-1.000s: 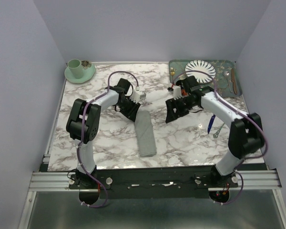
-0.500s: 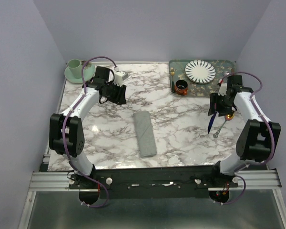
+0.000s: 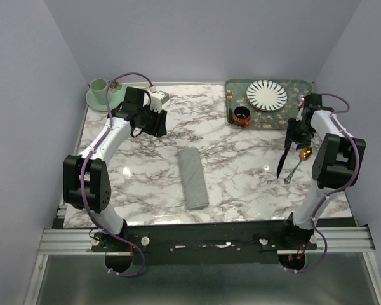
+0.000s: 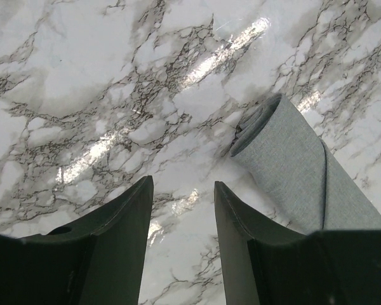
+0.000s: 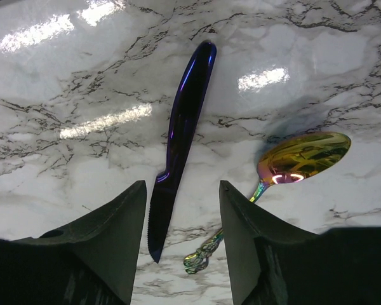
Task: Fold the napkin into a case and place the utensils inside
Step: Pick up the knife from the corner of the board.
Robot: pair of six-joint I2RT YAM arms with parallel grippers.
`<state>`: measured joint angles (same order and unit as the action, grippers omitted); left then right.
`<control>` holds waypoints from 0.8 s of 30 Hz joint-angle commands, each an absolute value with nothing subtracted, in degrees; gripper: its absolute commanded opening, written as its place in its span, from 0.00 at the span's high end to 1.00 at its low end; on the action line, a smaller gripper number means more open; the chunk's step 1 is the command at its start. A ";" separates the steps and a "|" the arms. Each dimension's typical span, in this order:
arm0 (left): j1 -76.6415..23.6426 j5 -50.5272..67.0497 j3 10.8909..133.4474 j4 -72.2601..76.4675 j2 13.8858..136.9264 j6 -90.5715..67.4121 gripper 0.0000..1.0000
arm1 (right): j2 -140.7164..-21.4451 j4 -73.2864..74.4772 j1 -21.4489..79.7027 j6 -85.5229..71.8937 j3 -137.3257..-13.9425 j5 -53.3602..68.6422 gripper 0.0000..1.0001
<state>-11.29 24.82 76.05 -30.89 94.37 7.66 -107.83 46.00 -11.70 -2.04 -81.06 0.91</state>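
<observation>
The napkin, folded into a narrow grey case (image 3: 192, 178), lies in the middle of the table; its open end shows in the left wrist view as the case (image 4: 292, 171). My left gripper (image 3: 157, 124) hovers back left of it, open and empty (image 4: 183, 190). The utensils lie at the right: a dark blue knife (image 3: 282, 159) and a spoon with a gold bowl (image 3: 306, 152). My right gripper (image 3: 293, 136) stands open just above them. The knife (image 5: 184, 127) has its handle under my right gripper (image 5: 183, 187), and the spoon (image 5: 303, 157) is to its right.
A green patterned tray (image 3: 298, 89) at the back right holds a striped plate (image 3: 267, 94), a small copper-coloured cup (image 3: 242, 115) and a gold fork (image 3: 230, 96). A green cup on a saucer (image 3: 100, 89) stands at the back left corner. Walls close in on three sides.
Both arms swung outward from the middle: the left to the back left, the right over the knife and spoon. The right jaws have narrowed somewhat. The case has not moved.
</observation>
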 commanded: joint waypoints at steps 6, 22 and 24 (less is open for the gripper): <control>-10.28 22.85 75.23 -30.76 92.90 8.44 0.46 | -113.73 45.00 -11.87 -5.80 -82.18 -0.35 0.49; -9.58 21.80 77.87 -31.55 94.75 8.17 0.46 | -116.10 45.79 -10.37 -8.08 -82.09 -2.11 0.64; -9.67 21.53 77.96 -31.47 94.57 8.17 0.46 | -116.28 46.93 -10.37 -8.61 -82.18 -1.41 0.64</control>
<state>-9.85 22.85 76.16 -31.07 94.43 8.10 -114.34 45.04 -11.03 -6.81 -81.21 -0.30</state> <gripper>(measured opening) 0.541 0.369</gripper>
